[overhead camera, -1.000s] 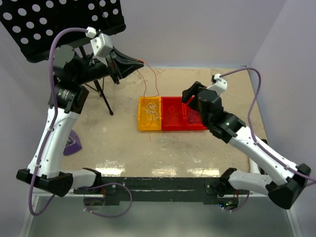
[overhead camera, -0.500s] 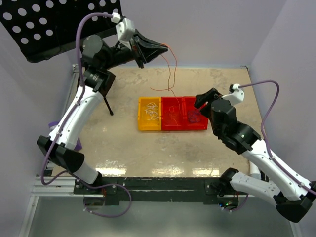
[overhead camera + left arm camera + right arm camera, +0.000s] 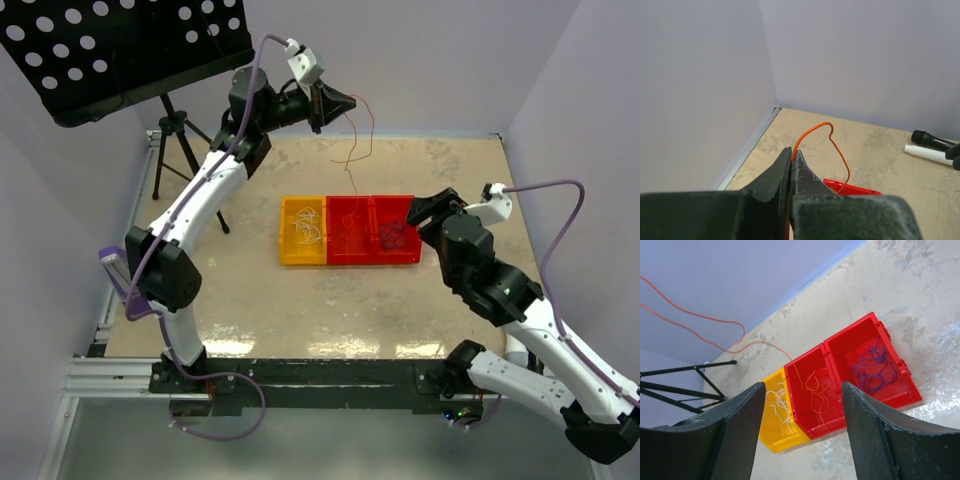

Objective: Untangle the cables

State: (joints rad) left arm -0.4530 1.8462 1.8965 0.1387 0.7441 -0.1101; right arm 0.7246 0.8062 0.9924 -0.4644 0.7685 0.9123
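Orange cable (image 3: 810,128) end dangling from left gripper (image 3: 792,151).

Left arm (image 3: 200,205), right arm (image 3: 545,325): white link shells, black joints, purple cables (image 3: 545,184); black textured jaws.

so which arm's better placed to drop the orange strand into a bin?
Left. The left gripper is shut on the orange strand, raised high, with the strand trailing down to the middle red bin. The right gripper is open and empty, near the right red bin.
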